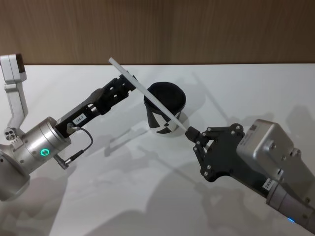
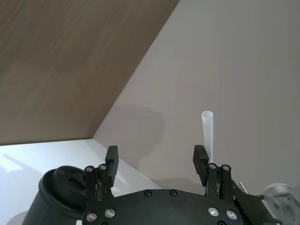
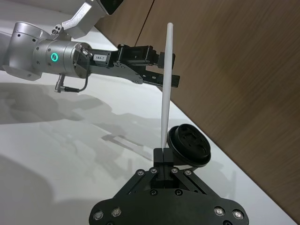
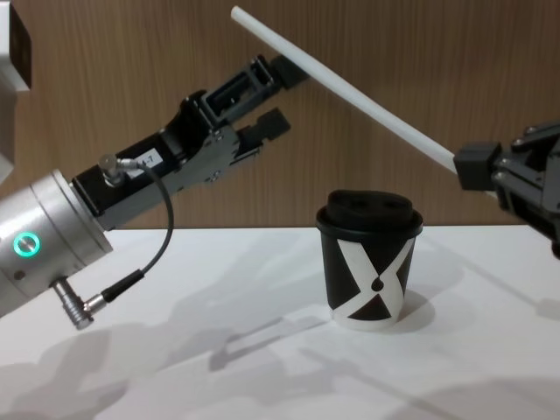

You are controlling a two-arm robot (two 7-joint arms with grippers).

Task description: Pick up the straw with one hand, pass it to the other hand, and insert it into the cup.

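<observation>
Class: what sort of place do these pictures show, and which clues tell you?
Probably a robotics lab bench: a white table against a wood-panelled wall, one lidded cup, and the right hand holding a straw toward the open left hand.

We see a white table, flat and smooth. Its back edge meets a brown wooden wall. On the table stands a small black cup with a black lid. It stands upright, near the back edge and about halfway along it. A white X and a black drop show on its side. Soft grey shadows lie on the table around it.
</observation>
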